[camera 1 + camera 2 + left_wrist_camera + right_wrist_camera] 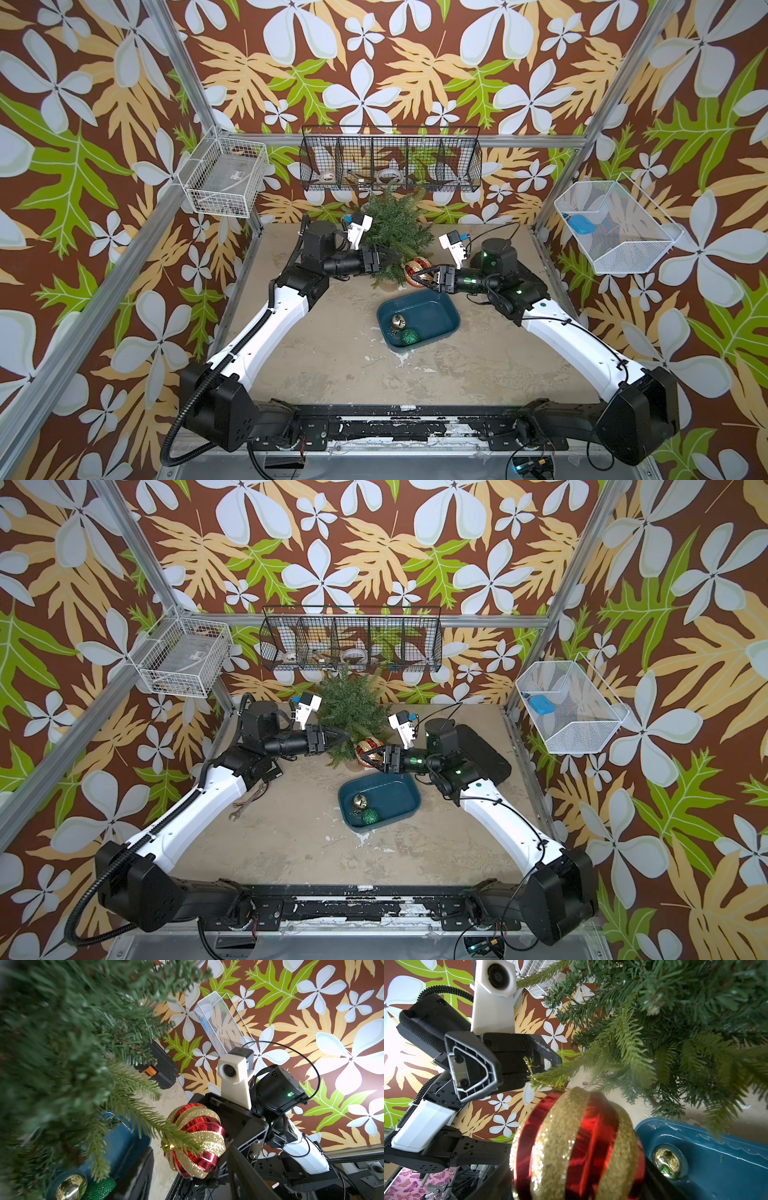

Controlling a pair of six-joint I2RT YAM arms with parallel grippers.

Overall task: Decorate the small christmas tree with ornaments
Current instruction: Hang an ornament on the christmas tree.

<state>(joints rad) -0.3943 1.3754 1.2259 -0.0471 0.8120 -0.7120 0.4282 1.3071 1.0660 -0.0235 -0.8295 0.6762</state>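
one counter (478, 374) carries everything i am working with, and on it i count one small christmas tree (392, 232), one blue tub (440, 313) and three ornaments. the tree stands at the far middle of the counter, between my two arms, taller than the tub just in front of it.

of the three ornaments, the large red and gold striped ball (415, 270) sits at the tree's lower right edge, pressed into the low branches. my right tool (424, 277) is clamped around it, one jaw on each side; in the left wrist view a branch tip lies across its gold cap (166, 1147). the other two lie in the near corner of the tub, touching: one shiny gold ball (398, 321) and one glittery green ball (410, 336).

my left tool (388, 257) reaches into the foliage from the left side, and in the right wrist view its jaws stand partly apart with a thin gold thread (529, 1065) between them; i cannot tell whether they touch it.

one wrench (249, 800) lies on the counter by my left arm in a top view. no writing or label is readable to me.
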